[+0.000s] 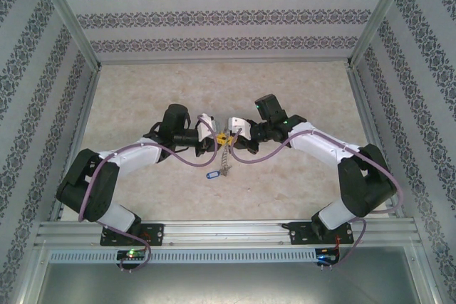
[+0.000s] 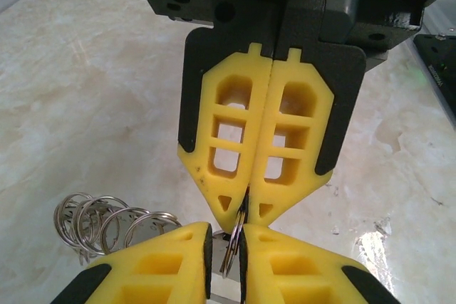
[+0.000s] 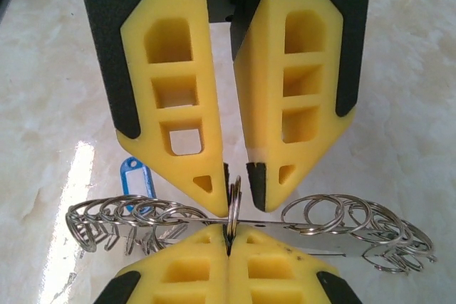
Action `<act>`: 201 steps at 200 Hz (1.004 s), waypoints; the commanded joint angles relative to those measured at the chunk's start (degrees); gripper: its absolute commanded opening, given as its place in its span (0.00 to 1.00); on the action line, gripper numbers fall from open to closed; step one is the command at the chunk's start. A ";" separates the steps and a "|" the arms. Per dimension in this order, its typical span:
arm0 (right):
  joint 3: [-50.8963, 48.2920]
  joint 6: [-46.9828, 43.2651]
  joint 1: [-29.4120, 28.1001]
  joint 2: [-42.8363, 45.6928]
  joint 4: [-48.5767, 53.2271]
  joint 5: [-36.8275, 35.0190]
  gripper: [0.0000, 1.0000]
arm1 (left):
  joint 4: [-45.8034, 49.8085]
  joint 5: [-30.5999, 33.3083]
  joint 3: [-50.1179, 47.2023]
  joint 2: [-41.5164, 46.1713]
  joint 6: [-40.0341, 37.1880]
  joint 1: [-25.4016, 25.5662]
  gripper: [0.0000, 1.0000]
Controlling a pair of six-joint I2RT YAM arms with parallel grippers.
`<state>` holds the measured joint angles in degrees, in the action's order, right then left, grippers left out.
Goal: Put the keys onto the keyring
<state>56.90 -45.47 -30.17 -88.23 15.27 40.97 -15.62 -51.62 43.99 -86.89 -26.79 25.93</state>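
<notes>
With the right claw [image 3: 229, 236] clenched on the keyring [image 2: 229, 255] at centre frame and the left claw [image 3: 239, 176] slightly parted – seemingly released – the ring could twist out and drop to the counter [image 1: 142, 90].

2 black-and-white arms [image 1: 107, 211], purple cables [image 1: 91, 194], yellow latticed end effector fingers [image 2: 262, 169], black-backed.

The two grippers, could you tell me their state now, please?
Left gripper: slightly open, around the split ring.
Right gripper: shut on the split ring.
</notes>
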 commanded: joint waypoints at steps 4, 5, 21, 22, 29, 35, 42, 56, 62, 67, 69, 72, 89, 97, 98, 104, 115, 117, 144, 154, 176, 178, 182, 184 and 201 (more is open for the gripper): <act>1.33 -1.02 -0.67 1.60 0.94 0.73 0.00 | 2.35 -1.91 1.84 -0.61 -0.90 0.59 0.20; 1.35 -1.11 -0.72 1.58 1.01 0.75 0.00 | 2.35 -1.87 1.86 -0.63 -0.90 0.60 0.20; 2.18 -1.25 -0.79 1.07 1.57 1.11 0.00 | 2.19 -1.54 2.02 -0.99 -0.31 0.62 0.21; 2.21 -1.31 -0.82 1.05 1.63 1.12 0.00 | 2.18 -1.55 2.05 -1.04 -0.26 0.62 0.20; 2.60 -1.51 -1.07 0.74 1.95 1.08 0.00 | 1.80 -1.71 2.06 -1.08 0.08 0.61 0.20; 2.84 -1.55 -1.37 0.56 2.15 0.77 0.00 | 1.11 -1.99 1.98 -1.02 0.51 0.75 0.20; 2.98 -1.85 -1.63 0.28 2.30 0.37 0.00 | 0.04 -2.42 1.70 -1.05 0.93 0.83 0.19; 2.96 -2.07 -1.65 -0.11 1.70 1.08 0.00 | -2.12 -4.61 1.25 -1.34 1.63 1.02 0.02; 2.57 -1.61 -1.29 -0.03 0.75 1.92 0.00 | -2.52 -5.73 1.24 -1.51 1.55 0.96 0.00; 2.05 -1.09 -0.92 0.16 -0.42 2.88 0.00 | -2.75 -6.36 1.18 -1.76 1.55 0.96 0.00; 1.82 -0.84 -0.72 0.23 -0.83 3.24 0.00 | -2.93 -6.52 1.12 -1.85 1.56 0.96 0.00; 1.50 -0.57 -0.49 0.44 -1.55 3.83 0.00 | -3.19 -6.70 1.02 -1.86 1.48 0.96 0.00; -0.68 1.11 1.00 1.53 -5.10 6.51 0.06 | -5.98 -6.73 -0.61 -1.89 1.27 0.97 0.00; -1.53 1.81 1.70 1.96 -6.38 7.24 0.07 | -7.29 -6.90 -1.32 -1.96 1.29 0.96 0.00; -1.62 1.85 1.78 1.98 -6.43 7.35 0.07 | -7.39 -6.91 -1.34 -1.96 1.25 0.96 0.00; -2.06 2.17 2.27 2.02 -6.70 7.71 0.07 | -7.96 -6.85 -1.53 -2.18 1.43 0.95 0.00; -2.52 2.40 2.90 2.09 -6.54 7.80 0.08 | -8.93 -6.75 -1.67 -2.74 2.10 0.90 0.00; -2.61 2.41 3.03 2.09 -6.54 7.92 0.08 | -9.22 -6.61 -1.63 -2.80 2.27 0.95 0.00; -3.53 2.58 3.61 2.15 -6.42 8.60 0.10 | -13.60 -5.63 -2.69 -3.58 3.84 0.91 0.00; -3.94 2.76 3.88 2.35 -6.39 8.64 0.10 | -14.04 -5.53 -2.68 -3.85 3.94 0.94 0.00; -3.95 2.50 4.92 2.30 -5.64 10.53 0.12 | -15.23 -5.51 -3.16 -4.16 3.82 0.91 0.00; -3.92 2.41 5.01 2.28 -5.63 10.77 0.12 | -15.43 -5.51 -3.28 -4.16 3.82 0.93 0.00; -3.87 2.42 5.17 2.35 -5.55 11.07 0.12 | -15.87 -5.47 -3.54 -4.24 3.84 0.92 0.00; -3.88 2.43 5.27 2.33 -5.52 11.28 0.12 | -16.07 -5.44 -3.55 -4.25 3.78 0.88 0.00; -3.60 2.02 5.80 2.66 -4.15 12.27 0.12 | -16.84 -5.10 -4.00 -4.38 3.94 0.84 0.00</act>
<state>53.45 -43.40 -25.58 -87.74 10.41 48.77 -27.94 -55.29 41.32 -90.63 -23.64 26.30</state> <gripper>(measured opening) 0.122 0.061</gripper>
